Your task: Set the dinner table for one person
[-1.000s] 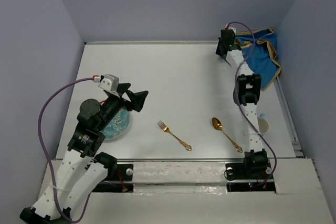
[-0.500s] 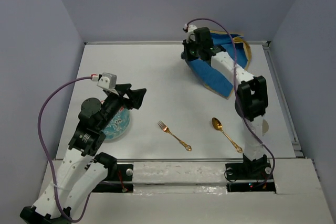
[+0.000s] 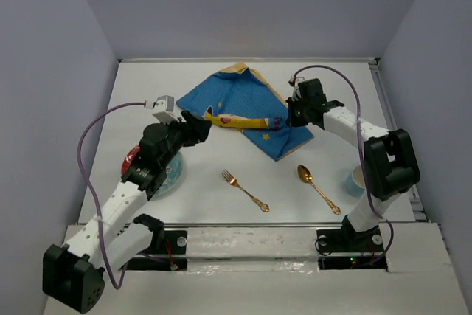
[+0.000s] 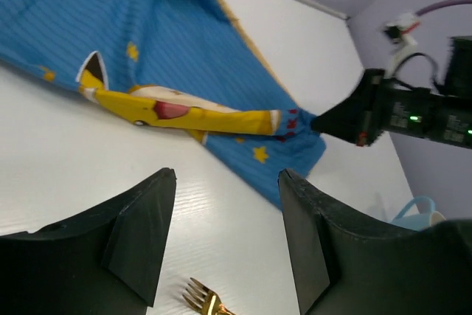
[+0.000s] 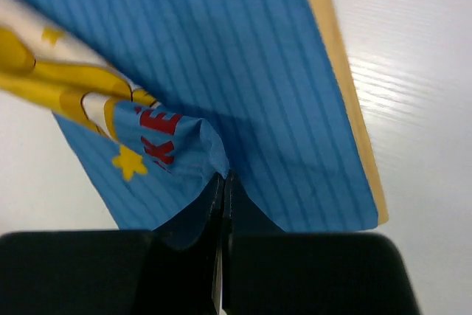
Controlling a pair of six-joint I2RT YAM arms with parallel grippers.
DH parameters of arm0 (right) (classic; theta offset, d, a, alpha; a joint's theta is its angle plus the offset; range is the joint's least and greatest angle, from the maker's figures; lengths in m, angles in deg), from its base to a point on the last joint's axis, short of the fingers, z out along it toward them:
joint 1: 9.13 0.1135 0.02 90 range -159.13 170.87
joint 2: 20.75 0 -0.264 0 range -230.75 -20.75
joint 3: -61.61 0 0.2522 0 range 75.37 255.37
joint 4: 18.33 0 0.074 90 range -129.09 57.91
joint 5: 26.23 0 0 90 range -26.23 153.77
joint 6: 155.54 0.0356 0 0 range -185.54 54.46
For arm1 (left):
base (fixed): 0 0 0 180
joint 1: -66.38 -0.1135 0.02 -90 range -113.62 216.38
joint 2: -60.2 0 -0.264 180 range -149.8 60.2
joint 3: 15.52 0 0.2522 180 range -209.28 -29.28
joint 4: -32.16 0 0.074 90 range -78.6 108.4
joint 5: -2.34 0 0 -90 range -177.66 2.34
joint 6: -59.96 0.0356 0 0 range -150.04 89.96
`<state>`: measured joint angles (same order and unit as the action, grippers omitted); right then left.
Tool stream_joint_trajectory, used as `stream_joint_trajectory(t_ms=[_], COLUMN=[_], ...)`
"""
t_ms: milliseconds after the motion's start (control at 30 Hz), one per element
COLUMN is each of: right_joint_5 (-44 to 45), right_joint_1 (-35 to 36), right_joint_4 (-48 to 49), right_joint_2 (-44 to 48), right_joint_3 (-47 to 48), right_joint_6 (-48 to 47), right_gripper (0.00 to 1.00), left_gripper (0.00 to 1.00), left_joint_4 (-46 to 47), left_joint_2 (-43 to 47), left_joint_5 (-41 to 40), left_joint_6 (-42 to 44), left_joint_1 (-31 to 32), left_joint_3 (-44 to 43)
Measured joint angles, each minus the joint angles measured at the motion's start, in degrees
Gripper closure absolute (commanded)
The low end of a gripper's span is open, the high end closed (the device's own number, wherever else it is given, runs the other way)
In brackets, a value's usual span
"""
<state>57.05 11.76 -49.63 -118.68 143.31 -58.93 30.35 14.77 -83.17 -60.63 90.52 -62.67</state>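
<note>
Clenched on a fold of the blue cloth (image 3: 243, 105), the right jaws pinch fabric toward the cloth's right side; on my right wrist feed they meet with the cloth caught between them. The left jaws are spread with nothing in them, hovering over bare table (image 3: 221, 153) just off the cloth's near left side.

I count one cloth, one fork (image 3: 245, 190), one spoon (image 3: 318, 188), one plate (image 3: 168, 177) and one cup (image 3: 355, 180). The cloth lies rumpled in the far half of the table, about midway between the left and right edges, with a yellow cartoon band across its middle. Fork and spoon lie toward the near edge, well apart, both with their heads aimed far-left and handles near-right. The plate sits by the left edge, partly under the left arm; the cup stands near the right edge.

The white table lies flat between the grey walls. From overhead, its long axis looks to run left to right.
</note>
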Motion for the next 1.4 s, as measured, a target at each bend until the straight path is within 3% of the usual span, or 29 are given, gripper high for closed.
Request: stream_joint_trajectory(t_ms=[133,400,667,933,1067,1133,1167,1267,1300,1400], right_joint_5=[2.89,7.28,7.76,7.39,6.29,6.1,6.03,5.97,5.95,5.92], right_joint_1=[-2.45,-3.21,-3.34,-3.69,-3.98,-3.98,-3.98,-4.07,-4.11,-4.35], right_joint_4=[1.53,4.81,6.32,6.1,6.49,6.47,6.47,6.49,6.47,6.54], right_joint_2=[-0.02,-3.41,0.83,0.83,0.96,1.01,1.01,1.09,1.18,1.6], right_joint_3=[0.63,14.51,9.16,7.96,7.3,6.97,6.88,6.86,6.82,6.4], right_joint_6=[1.97,1.05,0.92,1.01,1.18,1.22,1.22,1.33,1.38,1.62], right_gripper=[1.0,1.0,1.0,1.0,1.0,1.0,1.0,1.0,1.0,1.0], left_gripper=[0.34,0.27,0.23,0.26,0.38,0.53,0.56,0.83,1.0,1.0], left_joint_4=[3.13,4.13,4.87,3.87,3.19,3.21,3.21,2.93,2.86,2.78], left_joint_2=[-11.04,-30.23,-46.51,-56.85,-61.44,-63.01,-63.41,-63.78,-64.02,-64.7], left_joint_5=[-5.27,-16.17,-18.4,-17.33,-17.29,-17.44,-17.42,-17.68,-17.75,-17.7], left_joint_6=[-3.32,-4.94,-8.55,-11.47,-12.35,-12.81,-13.05,-13.66,-13.7,-13.57], left_joint_1=[0.0,-1.51,-9.55,-10.6,-11.52,-11.93,-12.15,-12.46,-12.59,-12.76], left_joint_3=[1.18,-3.43,-12.83,-20.33,-25.05,-26.69,-27.08,-27.15,-27.19,-27.71])
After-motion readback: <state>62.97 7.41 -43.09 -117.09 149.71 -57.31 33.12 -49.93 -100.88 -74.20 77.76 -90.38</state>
